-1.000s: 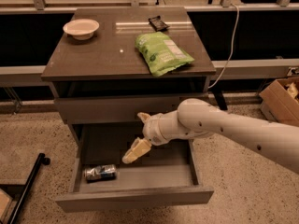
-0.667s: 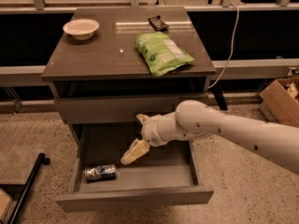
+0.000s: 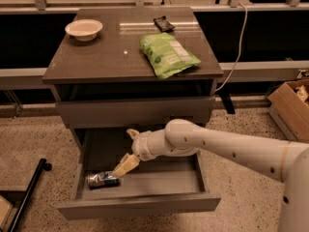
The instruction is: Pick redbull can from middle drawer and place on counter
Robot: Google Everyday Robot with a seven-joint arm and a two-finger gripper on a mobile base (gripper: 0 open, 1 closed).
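Observation:
The redbull can (image 3: pixel 102 180), silver with blue patches, lies on its side at the front left of the open middle drawer (image 3: pixel 140 204). My gripper (image 3: pixel 126 151) is inside the drawer, just right of and above the can. It is open, and its lower cream fingertip (image 3: pixel 120 169) reaches down to the can's right end; I cannot tell whether it touches. The white arm comes in from the right over the drawer. The counter (image 3: pixel 111 52) is the dark glossy top of the cabinet above.
On the counter lie a green snack bag (image 3: pixel 166 53), a white bowl (image 3: pixel 83 29) at the back left and a small black object (image 3: pixel 164 23) at the back. A shut drawer front (image 3: pixel 135 111) sits above the open drawer. A cardboard box (image 3: pixel 292 108) stands on the floor at right.
My gripper has moved left and down inside the drawer, closer to the can. The can has not moved.

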